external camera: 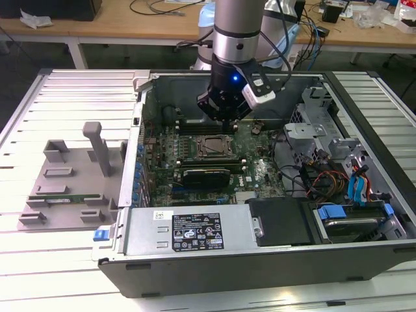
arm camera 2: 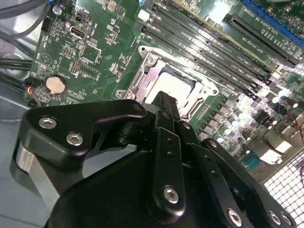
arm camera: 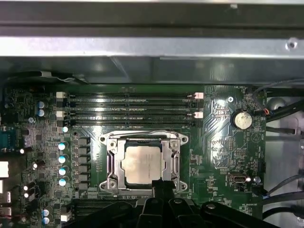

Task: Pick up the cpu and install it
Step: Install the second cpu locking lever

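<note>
Jaws are sitting pressed together, gripping nothing, as the gripper (arm camera: pixel 163 186) is hovering just above the cpu (arm camera: pixel 141 164), which is lying seated inside its socket (arm camera: pixel 110 161).

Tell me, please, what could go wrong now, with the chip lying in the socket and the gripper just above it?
1. The cpu lies inside the socket frame, yet the frame looks unlatched; a nudge might shift it.
2. The gripper hangs at the frame's edge, so a small sideways drift could perhaps scrape the frame or the chip.
3. The empty memory slots lie close beside the socket; the arm could brush them.
</note>
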